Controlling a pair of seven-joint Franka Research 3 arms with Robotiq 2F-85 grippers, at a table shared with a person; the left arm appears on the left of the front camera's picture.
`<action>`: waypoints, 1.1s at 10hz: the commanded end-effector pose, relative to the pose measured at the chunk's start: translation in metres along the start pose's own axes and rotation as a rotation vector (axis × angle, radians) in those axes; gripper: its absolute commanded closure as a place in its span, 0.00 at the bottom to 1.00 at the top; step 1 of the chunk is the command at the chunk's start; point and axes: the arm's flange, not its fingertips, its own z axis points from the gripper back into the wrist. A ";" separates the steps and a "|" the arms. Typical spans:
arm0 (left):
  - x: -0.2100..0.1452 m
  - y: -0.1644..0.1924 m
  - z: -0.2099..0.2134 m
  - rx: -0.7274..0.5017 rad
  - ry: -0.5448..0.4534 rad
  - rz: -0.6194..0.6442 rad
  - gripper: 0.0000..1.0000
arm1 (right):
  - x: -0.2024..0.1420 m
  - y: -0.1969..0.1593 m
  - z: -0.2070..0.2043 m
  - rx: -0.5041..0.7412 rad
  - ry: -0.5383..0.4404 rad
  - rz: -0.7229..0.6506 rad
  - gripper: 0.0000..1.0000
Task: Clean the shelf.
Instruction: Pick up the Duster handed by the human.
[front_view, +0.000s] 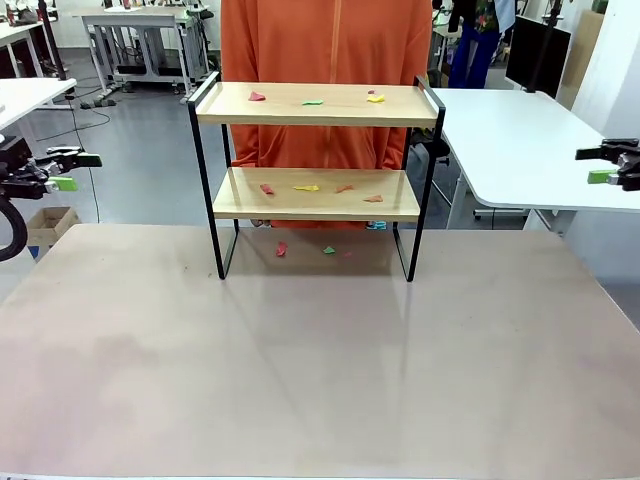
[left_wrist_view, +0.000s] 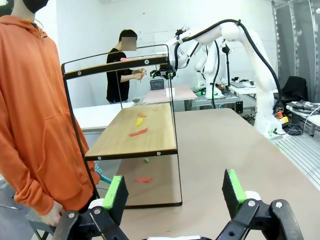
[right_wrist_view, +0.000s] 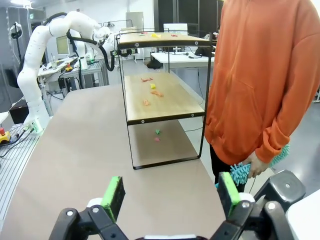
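Observation:
The shelf (front_view: 316, 104) stands at the table's far middle, two light wooden boards in a thin black frame. Small red, yellow, green and orange scraps lie on its top board (front_view: 313, 102), its lower board (front_view: 306, 188) and the table under it (front_view: 282, 248). My left gripper (front_view: 62, 171) hovers open off the table's left edge, level with the lower board. At the far right my right gripper (front_view: 603, 165) is open too. Both wrist views look at the shelf (left_wrist_view: 131, 132) (right_wrist_view: 160, 97) side-on over open, empty jaws (left_wrist_view: 172, 192) (right_wrist_view: 167, 192).
A person in an orange hoodie (front_view: 325, 50) stands right behind the shelf, holding a teal fluffy duster (right_wrist_view: 245, 171) low in one hand. A white table (front_view: 520, 140) stands to the back right. The brown tabletop (front_view: 320, 360) lies bare in front of the shelf.

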 end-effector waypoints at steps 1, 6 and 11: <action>0.004 0.006 0.005 0.001 -0.036 0.022 0.00 | 0.008 0.000 -0.002 -0.011 -0.031 -0.016 0.00; 0.001 0.000 0.001 -0.001 -0.002 0.005 0.00 | 0.001 0.000 0.000 0.001 -0.001 0.001 0.00; 0.001 0.000 0.001 -0.001 -0.002 0.005 0.00 | 0.001 0.000 0.000 0.001 -0.001 0.001 0.00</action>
